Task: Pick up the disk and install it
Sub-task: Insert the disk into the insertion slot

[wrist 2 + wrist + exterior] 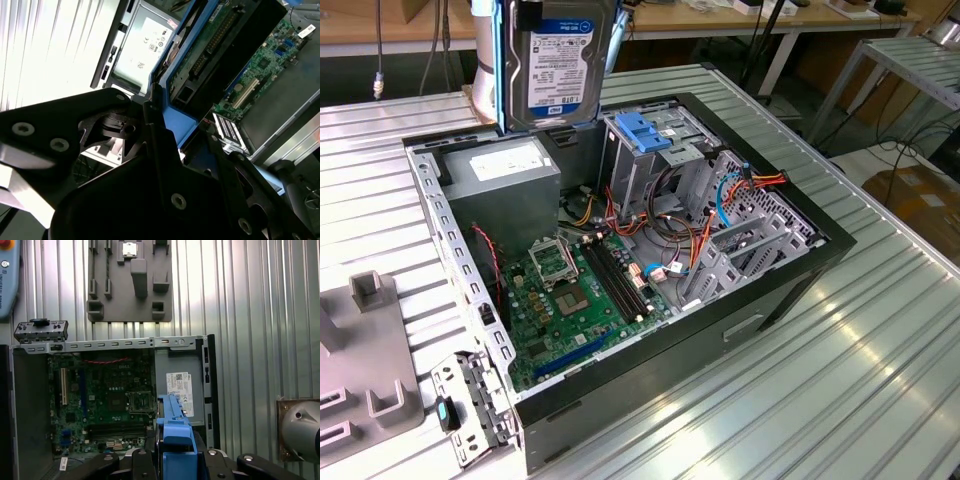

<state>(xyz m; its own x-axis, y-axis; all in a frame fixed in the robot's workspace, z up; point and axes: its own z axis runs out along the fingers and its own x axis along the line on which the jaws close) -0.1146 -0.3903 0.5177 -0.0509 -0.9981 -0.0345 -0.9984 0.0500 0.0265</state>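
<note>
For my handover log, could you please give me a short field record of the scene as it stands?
tool: shut on the disk
disk: held on edge, raised above the open case, near the power supply
case: lying on its side on the ribbed metal table, motherboard exposed
drive cage: inside the case, blue plate on top
install: not yet done
also on table: grey fixture, at the exterior view's left

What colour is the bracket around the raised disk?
Bright blue; the bracket on the disk shows best in the first wrist view.
</note>
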